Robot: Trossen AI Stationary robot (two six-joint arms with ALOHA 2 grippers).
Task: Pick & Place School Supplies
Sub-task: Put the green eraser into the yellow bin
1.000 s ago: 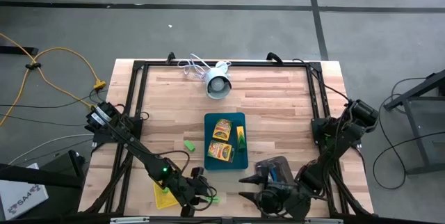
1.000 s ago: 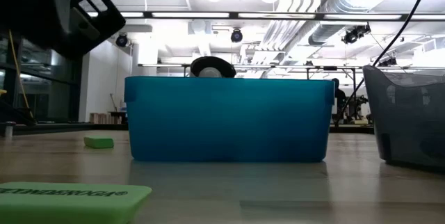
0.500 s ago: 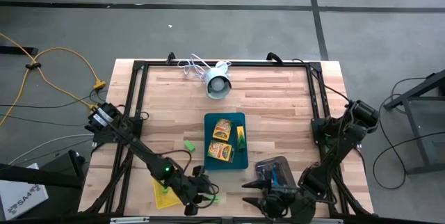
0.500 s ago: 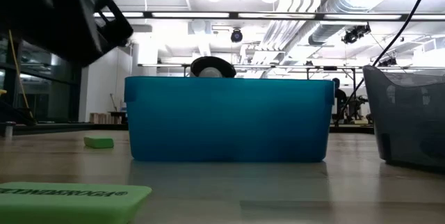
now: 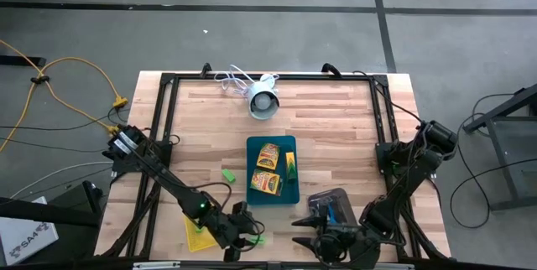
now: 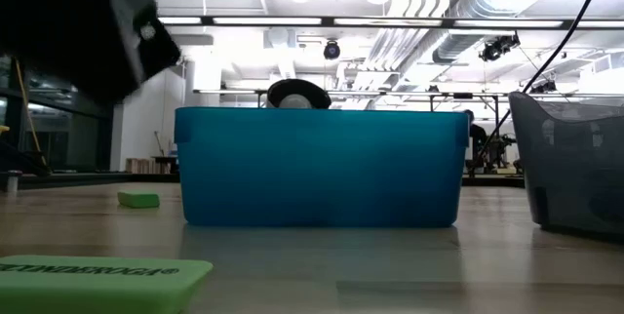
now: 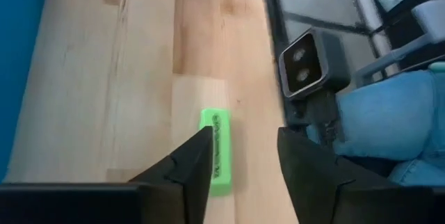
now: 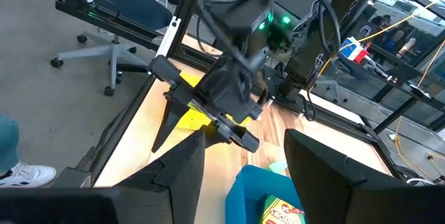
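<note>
Behind left claw [image 7: 243, 165], half-hidden green block [image 7: 217, 151]

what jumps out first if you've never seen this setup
The teal tray in the middle of the table, holding two yellow-orange boxes, draws the eye first. Next, the left gripper at the near edge, fingers apart, one of them over a green block lying on the wood. The right gripper waits open by the grey tray, and a white round device sits at the far edge.
</note>
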